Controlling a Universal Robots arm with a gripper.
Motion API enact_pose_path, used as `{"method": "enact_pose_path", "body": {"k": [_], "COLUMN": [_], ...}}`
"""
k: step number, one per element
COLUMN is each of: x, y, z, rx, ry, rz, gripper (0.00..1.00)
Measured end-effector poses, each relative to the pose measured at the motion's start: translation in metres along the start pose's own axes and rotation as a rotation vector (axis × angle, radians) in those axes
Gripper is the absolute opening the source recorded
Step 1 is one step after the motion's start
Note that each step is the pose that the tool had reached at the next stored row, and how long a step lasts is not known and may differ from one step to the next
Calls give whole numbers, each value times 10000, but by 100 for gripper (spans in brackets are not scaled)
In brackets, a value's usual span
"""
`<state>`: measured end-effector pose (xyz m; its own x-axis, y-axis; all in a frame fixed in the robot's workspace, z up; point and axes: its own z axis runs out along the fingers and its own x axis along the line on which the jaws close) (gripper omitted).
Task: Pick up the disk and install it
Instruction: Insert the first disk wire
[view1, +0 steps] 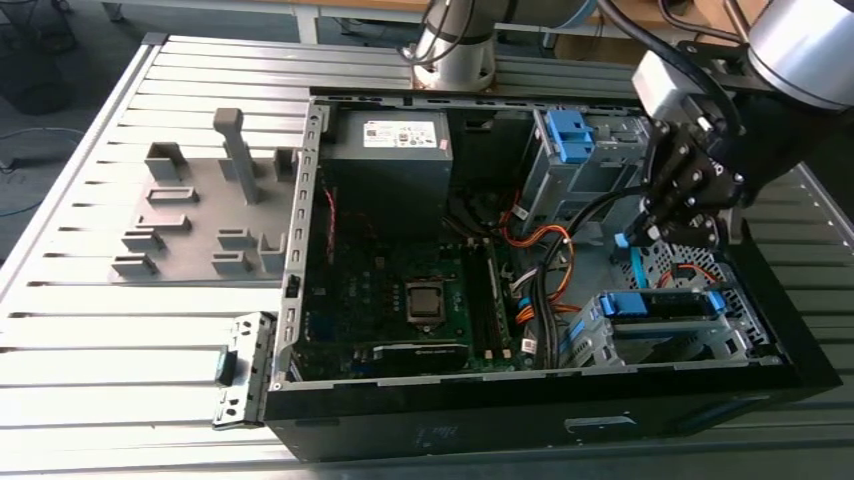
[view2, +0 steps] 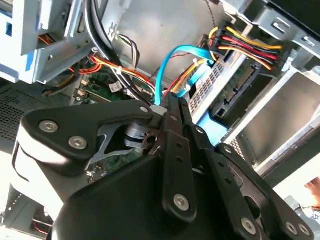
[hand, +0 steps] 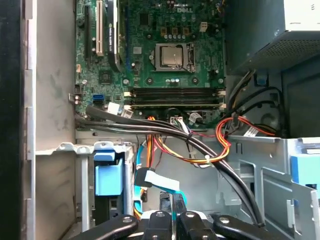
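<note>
Over the drive cage (view1: 681, 345), coloured cables (view2: 250, 47) crowd the fingers (view2: 176, 145), which are pressed together, with the disk (view1: 661, 305) seated in that cage just below them.

You have a ribbed silver metal table (view1: 80, 330) with a bare, satin sheen, and matt grey plastic fixture blocks (view1: 200, 220) on it. The open black computer case (view1: 534, 420) has smooth, faintly glossy outer panels. Its green circuit board (hand: 165, 30) looks lacquered. The grey metal power-supply box (view1: 390, 150) is matt and bears a white paper sticker. The blue drive bracket (hand: 107, 177) is smooth plastic. In the second wrist view, your claw (view2: 175, 102) is matt black metal with bright screws.
</note>
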<state>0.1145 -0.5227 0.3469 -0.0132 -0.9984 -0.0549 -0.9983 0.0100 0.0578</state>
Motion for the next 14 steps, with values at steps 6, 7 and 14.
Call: {"method": "enact_pose_path", "body": {"k": [6,7,14], "x": [6,6,31], "y": [-90,-116,-219], "z": [-6,-8,-15], "rx": [-73,-102,-216], "ry": [8,9,15], "rz": [5,6,12], "gripper": [16,16,16]}}
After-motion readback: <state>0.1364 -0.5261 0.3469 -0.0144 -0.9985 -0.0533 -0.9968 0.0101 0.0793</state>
